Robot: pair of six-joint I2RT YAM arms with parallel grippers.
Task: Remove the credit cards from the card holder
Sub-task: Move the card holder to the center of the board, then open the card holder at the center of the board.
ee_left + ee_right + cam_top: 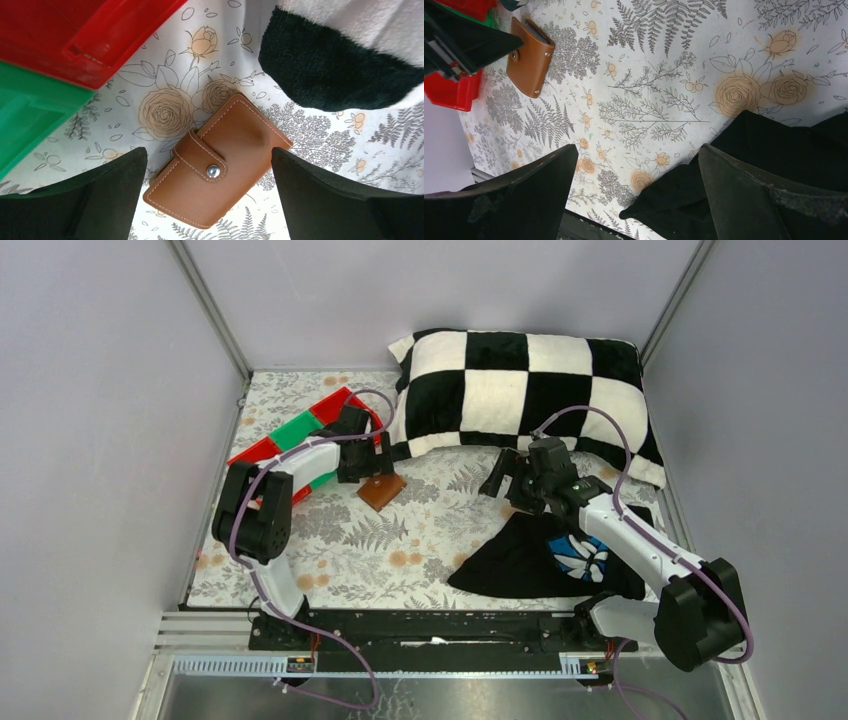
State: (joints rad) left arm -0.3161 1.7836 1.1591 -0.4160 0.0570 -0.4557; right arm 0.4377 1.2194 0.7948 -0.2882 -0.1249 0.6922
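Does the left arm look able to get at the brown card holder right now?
Probably yes. The left arm hangs right over the card holder, jaws open either side of it. Nothing lies on it; the red tray and pillow sit clear to the sides.

On the table [400, 545], the card holder [382, 491] lies left of centre, just beside the trays [298, 432] in the far left corner, with the pillow [520, 390] along the far edge and the cloth [520, 552] toward the near right corner.

One card holder [382, 491], one checkered pillow [520, 390], one black cloth [510, 558], three plastic trays [296, 430], partly hidden.
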